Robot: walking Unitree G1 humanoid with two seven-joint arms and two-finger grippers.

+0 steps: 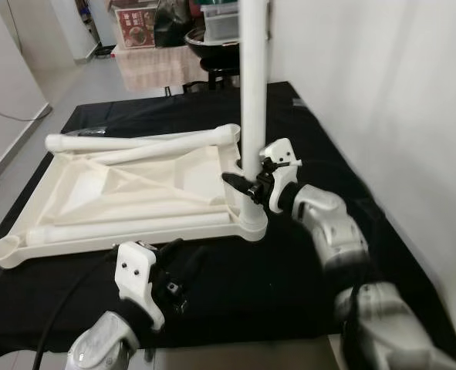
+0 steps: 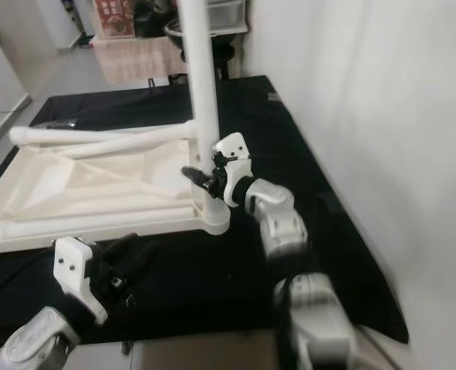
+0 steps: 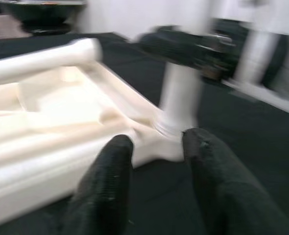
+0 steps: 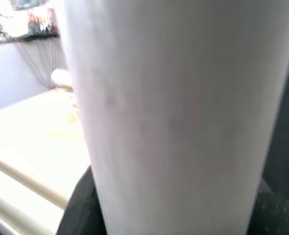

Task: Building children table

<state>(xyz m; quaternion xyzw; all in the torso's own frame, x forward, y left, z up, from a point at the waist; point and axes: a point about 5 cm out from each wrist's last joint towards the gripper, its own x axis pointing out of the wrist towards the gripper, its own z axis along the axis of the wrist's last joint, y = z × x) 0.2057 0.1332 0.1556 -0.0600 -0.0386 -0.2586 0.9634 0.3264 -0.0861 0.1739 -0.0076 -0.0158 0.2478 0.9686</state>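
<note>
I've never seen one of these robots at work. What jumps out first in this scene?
A tall white table leg stands upright in the near right corner of a white tabletop lying upside down on a black cloth. The robot's right hand grips that leg low down. Two more legs lie loose along the tabletop's far edge, and the left hand hovers open at its near edge.

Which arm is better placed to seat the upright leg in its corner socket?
Right. The right gripper is clamped on the upright table leg just above the socket; the left gripper hovers open on the near side.
</note>
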